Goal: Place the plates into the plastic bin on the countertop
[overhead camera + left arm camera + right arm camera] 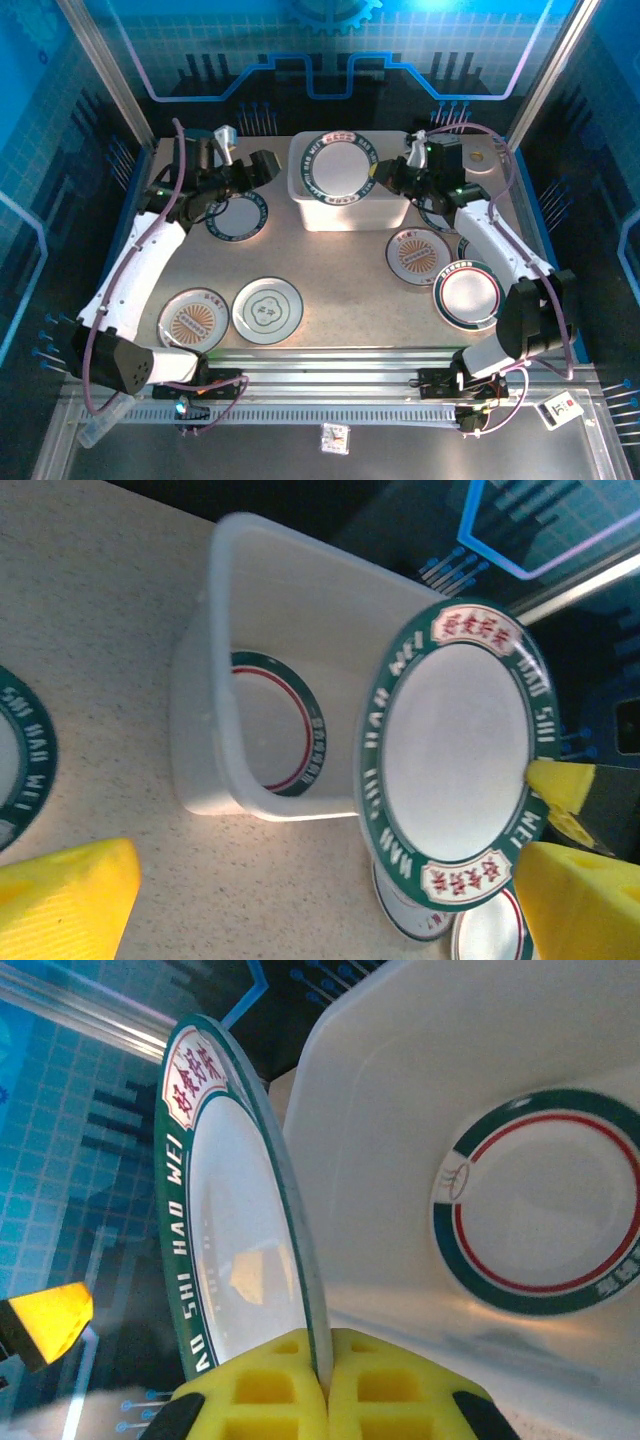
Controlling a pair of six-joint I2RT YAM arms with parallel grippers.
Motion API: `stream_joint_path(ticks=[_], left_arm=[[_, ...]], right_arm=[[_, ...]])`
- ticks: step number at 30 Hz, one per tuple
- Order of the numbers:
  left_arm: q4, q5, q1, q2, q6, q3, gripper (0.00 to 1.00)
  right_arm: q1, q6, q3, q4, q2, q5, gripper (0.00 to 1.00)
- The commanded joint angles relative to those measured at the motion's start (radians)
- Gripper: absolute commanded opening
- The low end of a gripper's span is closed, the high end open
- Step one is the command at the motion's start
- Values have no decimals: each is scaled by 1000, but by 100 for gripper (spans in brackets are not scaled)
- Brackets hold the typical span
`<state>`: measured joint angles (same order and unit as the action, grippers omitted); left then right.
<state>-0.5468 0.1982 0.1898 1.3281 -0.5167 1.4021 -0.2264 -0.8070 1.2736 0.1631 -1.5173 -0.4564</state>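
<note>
Right wrist view: a round, glossy white plate with a dark green lettered rim (240, 1240) stands nearly on edge. Its lower rim is pinched between the yellow ribbed pads of the right gripper (325, 1380), whose jaws are clamped on it. From above, this plate (340, 165) hangs over the opening of the large white translucent plastic bin (350, 218), which has rounded corners and a rolled rim and sits at the far middle of the beige speckled countertop (340, 270). On the bin's smooth floor lies a second white plate with a green band and a thin red ring (540, 1210).

Just left of the bin, the left gripper (325, 880) has its yellow fingers spread wide apart, with nothing between them. A green-rimmed plate (238, 215) lies flat below the left arm. Nearer are an orange-centred plate (193, 318) and a round pale-green-rimmed plate with a flower-shaped emblem (267, 305). To the right lie another orange-centred plate (418, 250) and a green-and-red-rimmed plate (467, 292).
</note>
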Motion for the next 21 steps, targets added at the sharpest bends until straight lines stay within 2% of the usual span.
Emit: stream_joint_path(ticks=[1, 13, 21], left_arm=[[-24, 7, -49, -33, 24, -2, 97], [-33, 26, -87, -79, 46, -140, 97], [-30, 36, -92, -99, 43, -202, 97]], right_arm=[[31, 72, 97, 52, -49, 8, 0], [25, 199, 335, 172, -280, 52, 0], [3, 221, 360, 198, -380, 43, 0]])
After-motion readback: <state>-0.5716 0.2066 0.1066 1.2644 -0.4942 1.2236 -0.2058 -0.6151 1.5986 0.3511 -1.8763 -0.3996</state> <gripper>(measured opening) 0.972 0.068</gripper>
